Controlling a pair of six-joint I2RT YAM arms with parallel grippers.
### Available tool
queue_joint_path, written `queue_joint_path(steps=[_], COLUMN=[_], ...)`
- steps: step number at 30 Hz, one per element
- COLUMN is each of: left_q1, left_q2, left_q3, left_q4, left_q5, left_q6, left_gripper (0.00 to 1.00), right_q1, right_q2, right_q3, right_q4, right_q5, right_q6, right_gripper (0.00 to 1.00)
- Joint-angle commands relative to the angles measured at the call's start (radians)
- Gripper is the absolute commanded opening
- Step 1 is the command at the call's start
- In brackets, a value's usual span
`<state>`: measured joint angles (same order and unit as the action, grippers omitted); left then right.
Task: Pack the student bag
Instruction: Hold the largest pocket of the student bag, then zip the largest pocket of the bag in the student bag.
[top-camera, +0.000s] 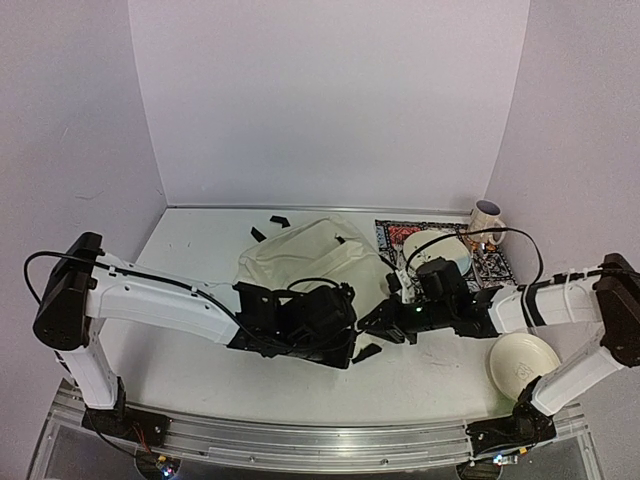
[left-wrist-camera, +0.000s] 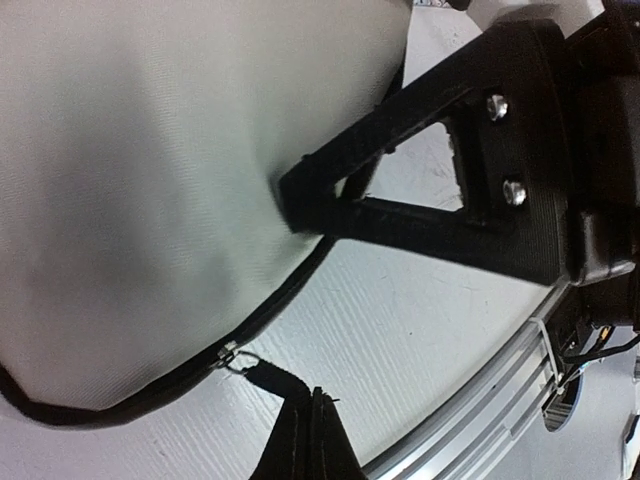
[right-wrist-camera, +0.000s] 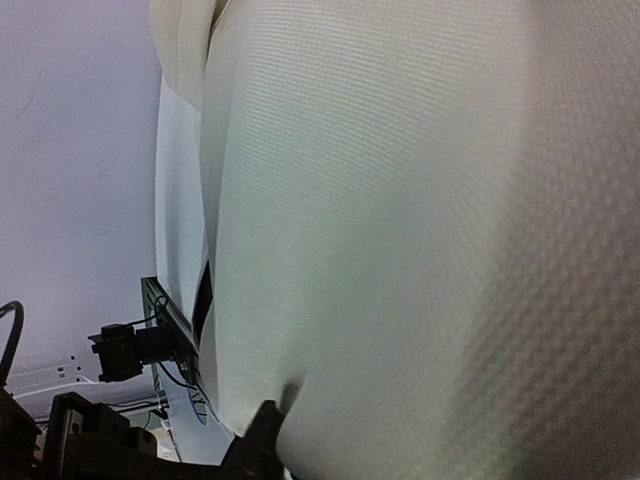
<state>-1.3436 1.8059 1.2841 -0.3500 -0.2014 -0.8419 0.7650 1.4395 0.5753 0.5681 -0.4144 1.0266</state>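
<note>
The student bag (top-camera: 300, 258), cream fabric with black zipper lines, lies in the middle of the table. My left gripper (left-wrist-camera: 312, 425) is shut on the black pull tab (left-wrist-camera: 270, 383) of the zipper slider (left-wrist-camera: 232, 352) at the bag's near edge. Above the table it sits at the bag's front (top-camera: 348, 345). My right gripper (top-camera: 373, 322) meets the bag from the right. One of its fingers (left-wrist-camera: 400, 170) presses into the fabric. In the right wrist view one finger (right-wrist-camera: 258, 435) shows against puckered cloth (right-wrist-camera: 400, 220), and the other is hidden by the bag.
At the back right a patterned mat (top-camera: 392, 234) holds a white bowl (top-camera: 437, 246) and a mug (top-camera: 487, 218). A white plate (top-camera: 524, 362) lies near the right arm's base. Loose black straps (top-camera: 272, 222) lie behind the bag. The metal front rail (left-wrist-camera: 500, 400) is close by.
</note>
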Motion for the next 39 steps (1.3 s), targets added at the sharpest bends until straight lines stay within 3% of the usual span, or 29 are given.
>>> queue_joint_path(steps=[1,10,20,28,36,39], left_q1=[0.001,0.102,0.244,0.307,0.366,0.384], left_q2=[-0.099,-0.218,-0.360,-0.245,-0.154,-0.151], left_q3=[-0.059,-0.223,-0.316,-0.415,-0.428,-0.402], left_q4=[-0.023,-0.143,-0.174,-0.150,-0.120,-0.108], left_q5=[-0.089,-0.162,-0.166,-0.079,-0.134,-0.106], left_q6=[-0.042,-0.136,-0.109,-0.128,-0.118,-0.080], left_gripper=[0.00,0.00,0.00,0.00,0.00,0.00], right_q1=[0.003,-0.067,-0.098,-0.145,-0.185,-0.193], right_q2=[-0.058,-0.126,-0.158,-0.235,-0.248,-0.251], right_q3=[0.076,0.169,0.186,0.205,0.221,0.221], right_q4=[-0.078,-0.283,-0.408,-0.421,-0.452,-0.480], right_q5=[0.050,0.010,-0.060,-0.113,-0.183,-0.186], right_q6=[-0.064,-0.212,-0.326,-0.352,-0.404,-0.441], right_gripper=[0.13,0.05,0.01,0.01,0.01,0.10])
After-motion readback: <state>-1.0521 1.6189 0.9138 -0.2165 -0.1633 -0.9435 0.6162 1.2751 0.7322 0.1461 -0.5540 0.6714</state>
